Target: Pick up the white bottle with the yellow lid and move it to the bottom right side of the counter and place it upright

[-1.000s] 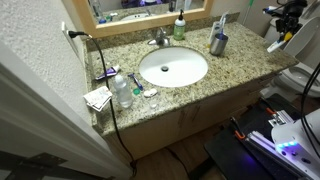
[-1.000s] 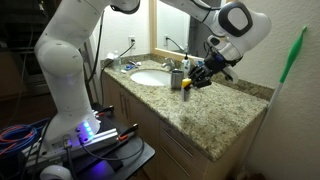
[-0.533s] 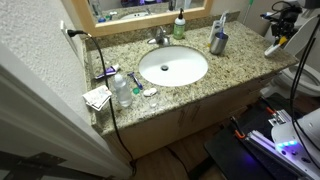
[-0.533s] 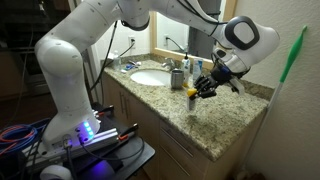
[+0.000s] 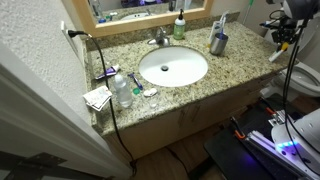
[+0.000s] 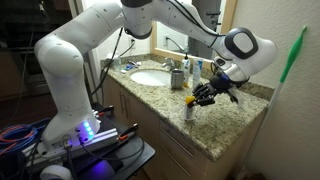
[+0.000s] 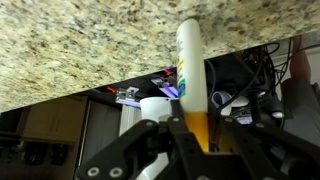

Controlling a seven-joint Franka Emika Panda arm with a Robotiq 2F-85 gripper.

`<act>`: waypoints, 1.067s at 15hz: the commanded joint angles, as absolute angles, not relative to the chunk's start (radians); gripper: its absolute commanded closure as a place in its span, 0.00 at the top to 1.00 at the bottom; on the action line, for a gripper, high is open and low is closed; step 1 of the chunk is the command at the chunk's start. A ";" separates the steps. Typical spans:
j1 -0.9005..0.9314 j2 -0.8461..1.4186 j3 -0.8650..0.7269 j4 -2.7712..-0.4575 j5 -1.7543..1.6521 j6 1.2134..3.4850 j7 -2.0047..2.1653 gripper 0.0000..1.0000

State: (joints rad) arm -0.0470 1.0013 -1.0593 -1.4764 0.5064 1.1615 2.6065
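Note:
My gripper is shut on the yellow cap of the white bottle with the yellow lid, whose white body hangs down toward the counter. I cannot tell whether its base touches the granite. In the wrist view the gripper clamps the yellow cap, and the bottle's white body points at the counter's edge. In an exterior view the gripper is over the counter's right end; the bottle can be made out there.
A white oval sink and chrome tap sit mid-counter. A grey metal cup, a green soap bottle and a clear plastic bottle stand around them. A green broom leans on the wall.
My gripper has carried the bottle away from the metal cup, along the counter toward its far end from the sink, and lower toward the granite.

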 commanded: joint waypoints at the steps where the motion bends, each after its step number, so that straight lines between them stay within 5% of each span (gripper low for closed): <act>1: -0.032 1.066 -1.117 -1.447 0.552 1.133 2.606 0.07; 10: -0.033 1.133 -1.181 -1.410 0.702 1.108 2.606 0.07; 11: -0.029 1.146 -1.192 -1.410 0.710 1.102 2.606 0.36; 12: -0.029 1.145 -1.195 -1.412 0.716 1.099 2.606 0.53; 16: -0.022 1.114 -1.203 -1.431 0.713 1.126 2.606 0.80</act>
State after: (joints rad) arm -0.0321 1.1268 -1.1748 -1.4260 0.6940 1.1150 2.6062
